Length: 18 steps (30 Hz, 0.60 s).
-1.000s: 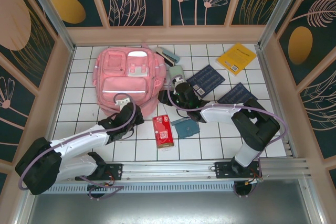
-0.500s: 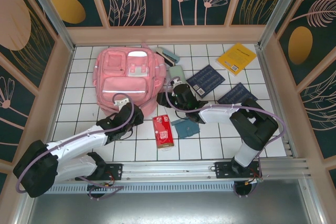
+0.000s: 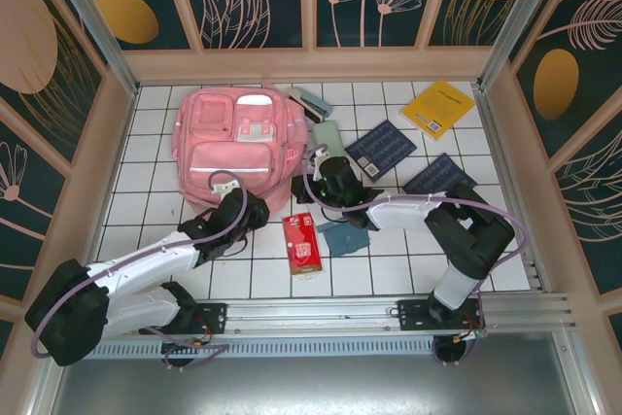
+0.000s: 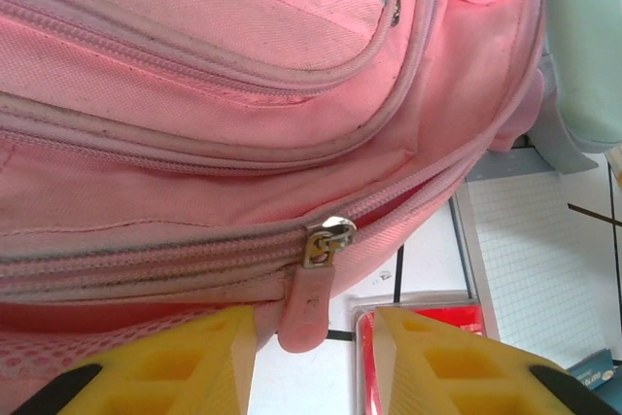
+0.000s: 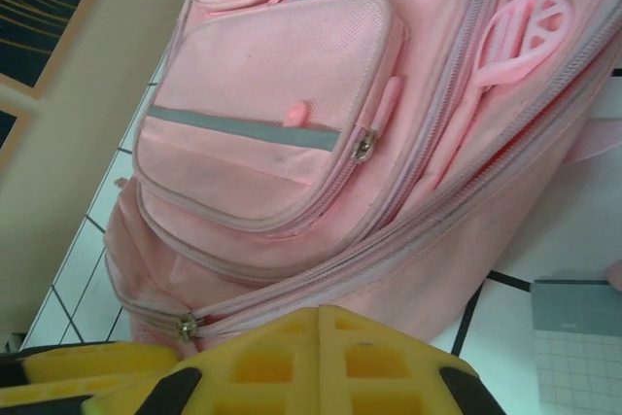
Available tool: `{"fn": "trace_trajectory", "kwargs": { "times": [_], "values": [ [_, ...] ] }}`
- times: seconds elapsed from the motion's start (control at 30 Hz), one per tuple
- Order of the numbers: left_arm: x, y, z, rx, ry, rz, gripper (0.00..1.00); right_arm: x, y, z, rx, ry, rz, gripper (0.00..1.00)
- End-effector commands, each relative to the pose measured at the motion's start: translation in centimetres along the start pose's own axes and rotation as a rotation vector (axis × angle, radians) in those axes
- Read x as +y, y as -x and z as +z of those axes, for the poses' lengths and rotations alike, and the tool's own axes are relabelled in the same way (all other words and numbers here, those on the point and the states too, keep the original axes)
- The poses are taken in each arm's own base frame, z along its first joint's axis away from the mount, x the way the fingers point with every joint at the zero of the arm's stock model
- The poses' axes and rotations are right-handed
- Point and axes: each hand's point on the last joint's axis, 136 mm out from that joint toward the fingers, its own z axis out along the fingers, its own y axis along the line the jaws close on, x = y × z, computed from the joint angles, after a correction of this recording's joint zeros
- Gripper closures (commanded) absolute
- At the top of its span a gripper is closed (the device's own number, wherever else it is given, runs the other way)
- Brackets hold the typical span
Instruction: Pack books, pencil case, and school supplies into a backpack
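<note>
**Item: pink backpack on tiled table, both grippers at its near-right side**

- Backpack [image 3: 233,143]: light pink, lying flat with its front pockets up at the back left of the white tiled table [image 3: 155,240]. The main compartment's zip is partly open.
- Left gripper [image 4: 313,316]: at the pack's near-right corner. The jaws stand apart. The pink zipper pull [image 4: 307,298] of the main compartment hangs in the gap between them, and neither jaw visibly touches it.
- Right gripper [image 5: 319,316]: just beside the pack's right side, pointing at it. The jaws are pressed together, tip to tip.
- Pencil case [image 3: 326,133]: mint green, against the pack's right edge, beyond the right gripper.
- Stapler [image 3: 311,102]: grey and teal, near the pack's upper right corner.
- Yellow book [image 3: 439,107]: at the far right of the table, well apart from the pack.
- Navy book [image 3: 381,148]: right of the pencil case.
- Second navy book [image 3: 439,174]: nearer the right wall.
- Red packet [image 3: 302,242]: on the tiles near the pack's lower right corner, between the two arms.
- Teal square [image 3: 342,237]: just right of the red packet.
- Grey gridded pad [image 5: 575,342]: on the tiles beside the pack's side, seen from the right wrist.
</note>
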Motion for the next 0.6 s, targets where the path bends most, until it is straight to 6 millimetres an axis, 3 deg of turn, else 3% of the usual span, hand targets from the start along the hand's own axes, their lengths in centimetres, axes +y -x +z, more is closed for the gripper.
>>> {"fn": "trace_trajectory", "kwargs": {
  "times": [0.0,0.57],
  "values": [
    [0.4,-0.3,0.6,0.01,0.0,-0.025,0.64,1.6,0.0,0.1,-0.002,0.064,-0.024,1.0],
    [1.1,-1.3,2.4,0.043,0.031,-0.016,0.7,1.3,0.4,-0.3,-0.017,0.039,-0.041,0.94]
  ]
}}
